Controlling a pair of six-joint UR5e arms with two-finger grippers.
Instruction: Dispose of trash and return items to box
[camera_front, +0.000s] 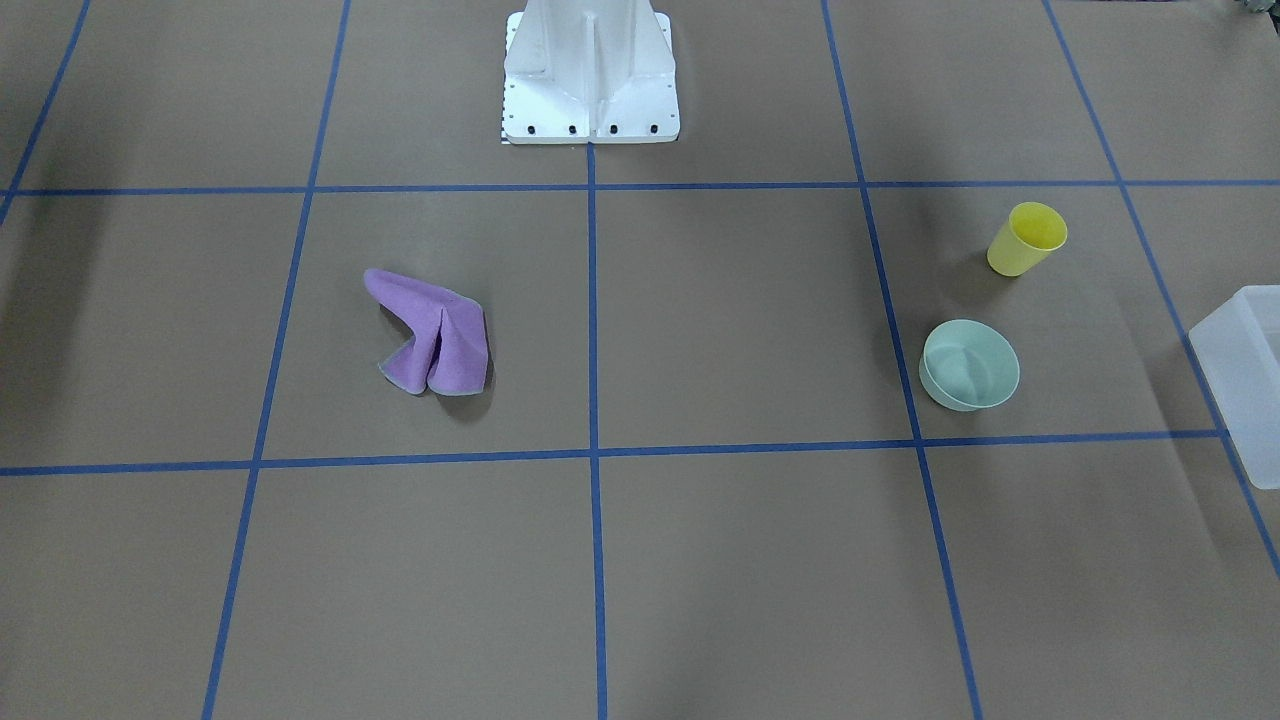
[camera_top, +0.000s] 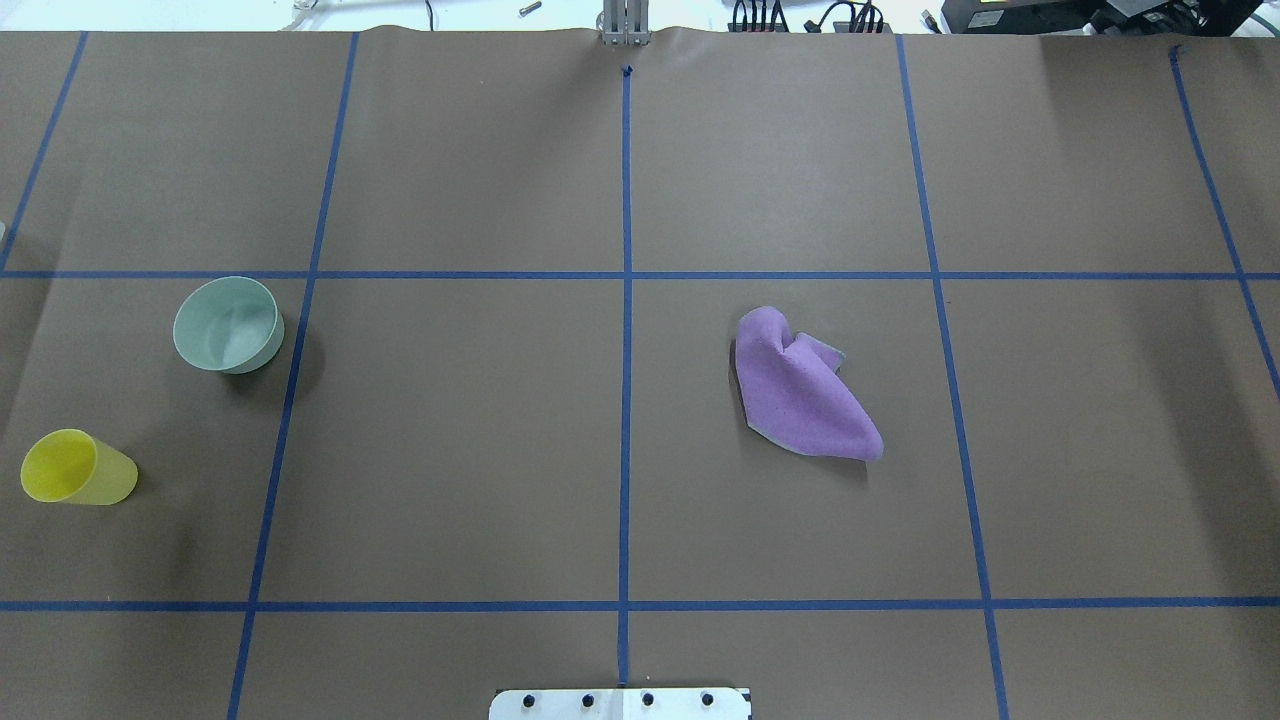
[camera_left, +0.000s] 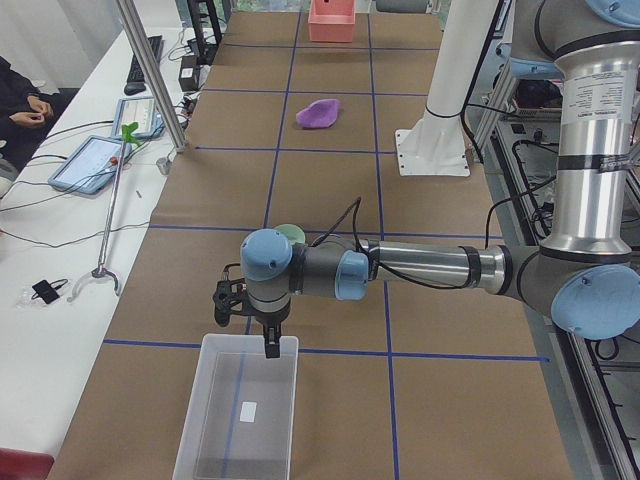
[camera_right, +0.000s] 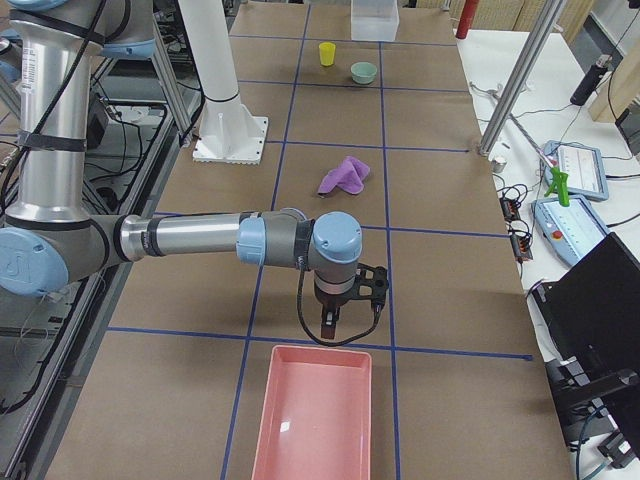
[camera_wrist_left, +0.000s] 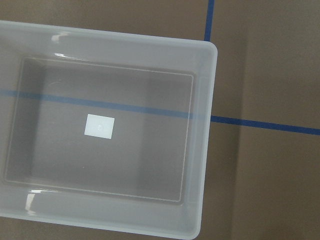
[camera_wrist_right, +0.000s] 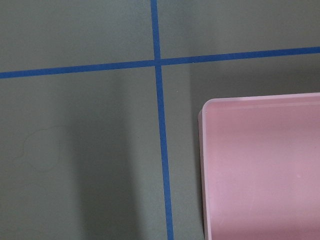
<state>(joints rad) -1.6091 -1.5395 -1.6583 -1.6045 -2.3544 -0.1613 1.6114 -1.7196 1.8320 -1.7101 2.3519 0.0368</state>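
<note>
The yellow cup (camera_front: 1027, 238) stands upright on the table on my left side; it also shows in the overhead view (camera_top: 78, 468). The mint-green bowl (camera_front: 969, 365) sits upright next to it (camera_top: 228, 324). The translucent box (camera_left: 240, 410) lies at the table's left end and is empty in the left wrist view (camera_wrist_left: 100, 135). My left gripper (camera_left: 255, 335) hangs over the box's near rim. My right gripper (camera_right: 335, 320) hangs just before a pink tray (camera_right: 315, 415). Both grippers show only in the side views, so I cannot tell if they are open or shut.
A crumpled purple cloth (camera_front: 432, 335) lies on my right side of the table's middle (camera_top: 800, 385). The pink tray, empty, sits at the right end (camera_wrist_right: 260, 165). The white robot base (camera_front: 590, 75) stands at the table's edge. Blue tape lines grid the brown surface.
</note>
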